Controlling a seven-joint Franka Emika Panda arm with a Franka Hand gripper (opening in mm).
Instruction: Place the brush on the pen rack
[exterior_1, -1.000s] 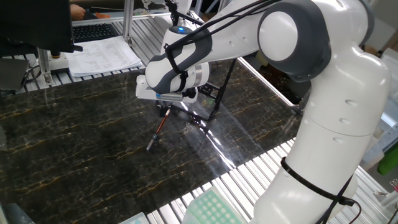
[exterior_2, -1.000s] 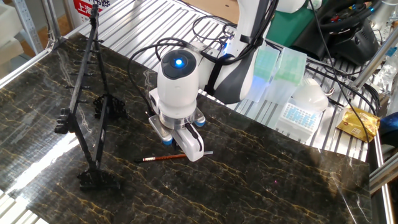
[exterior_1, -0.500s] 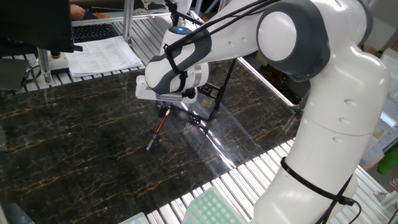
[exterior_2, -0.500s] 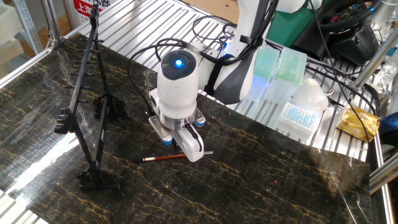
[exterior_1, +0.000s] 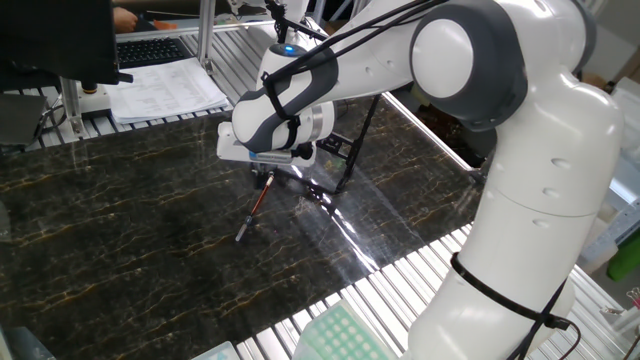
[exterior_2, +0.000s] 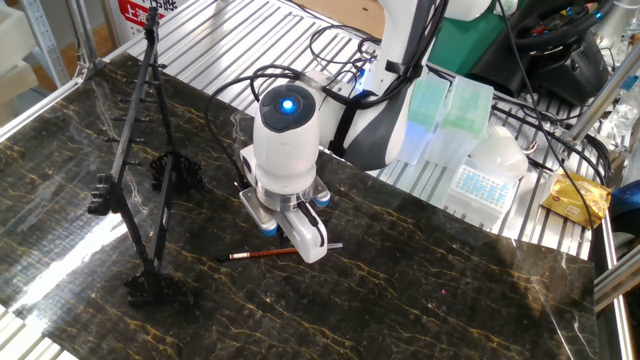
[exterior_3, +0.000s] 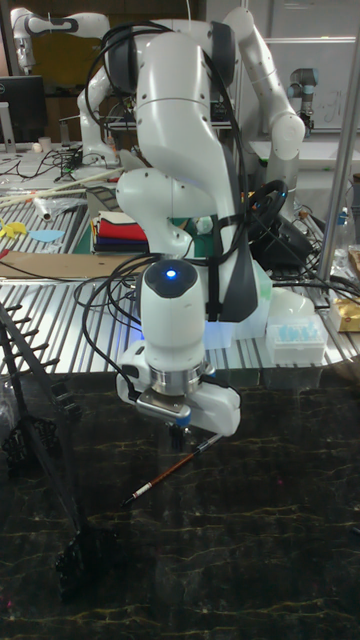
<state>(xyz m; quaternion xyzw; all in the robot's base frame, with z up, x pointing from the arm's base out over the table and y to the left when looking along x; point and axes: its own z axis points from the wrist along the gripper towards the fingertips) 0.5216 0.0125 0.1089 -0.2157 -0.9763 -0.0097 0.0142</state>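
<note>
The brush (exterior_2: 262, 254) lies flat on the dark marble table, a thin reddish-brown stick with a pale grey end. It also shows as the brush (exterior_1: 252, 212) and the brush (exterior_3: 165, 473). My gripper (exterior_2: 300, 240) hovers above the middle of the brush, fingers a little above the table. One white finger (exterior_2: 308, 233) covers the shaft there; the gripper is shut. The gripper (exterior_3: 180, 432) sits over the brush's middle. The black pen rack (exterior_2: 140, 160) stands to the left, apart from the brush.
Behind the table's ribbed metal edge stand pipette-tip boxes (exterior_2: 480, 180) and green trays (exterior_2: 445, 105). Cables (exterior_2: 330, 50) trail from the arm. Papers and a keyboard (exterior_1: 160, 75) lie beyond the far side. The rack's foot (exterior_2: 160, 290) rests near the front edge.
The arm's wrist has shifted very slightly; the brush and the rack lie where they were.
</note>
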